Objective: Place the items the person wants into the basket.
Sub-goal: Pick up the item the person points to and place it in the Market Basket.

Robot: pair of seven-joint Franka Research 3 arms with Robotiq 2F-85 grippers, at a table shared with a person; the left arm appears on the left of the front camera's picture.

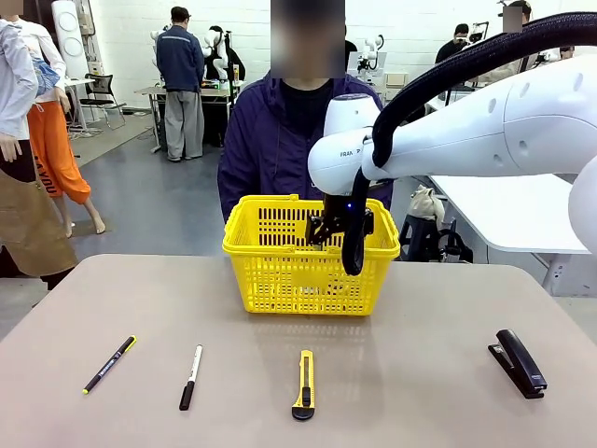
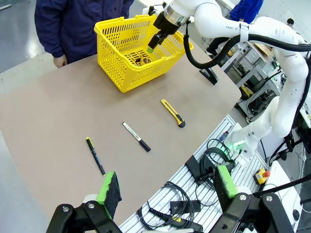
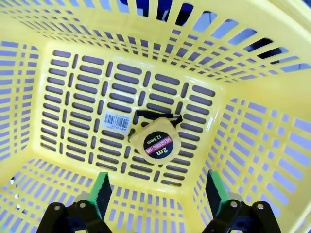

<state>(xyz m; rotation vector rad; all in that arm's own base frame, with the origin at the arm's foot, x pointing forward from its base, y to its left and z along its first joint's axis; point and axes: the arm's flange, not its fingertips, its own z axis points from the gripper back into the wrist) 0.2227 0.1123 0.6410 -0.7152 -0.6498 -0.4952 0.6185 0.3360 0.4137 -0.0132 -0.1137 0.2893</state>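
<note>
The yellow basket [image 1: 280, 271] stands at the table's far side, in front of the person [image 1: 280, 140]. My right gripper [image 1: 338, 224] hangs open just above its rim, nothing between its fingers [image 3: 101, 191]. On the basket's floor below lies the round tape measure [image 3: 154, 141], free of the gripper. The black stapler [image 1: 518, 362] lies near the table's right front. The slim pen [image 1: 109, 364] with a yellow end lies at the left front. My left gripper [image 2: 166, 187] is open and empty, high over the table's near edge.
A white marker [image 1: 190, 376] with a black cap and a yellow-and-black utility knife [image 1: 304, 384] lie in the front row between pen and stapler. Bare table stretches between this row and the basket. Cables and a rail [image 2: 194, 170] run beside the table's edge.
</note>
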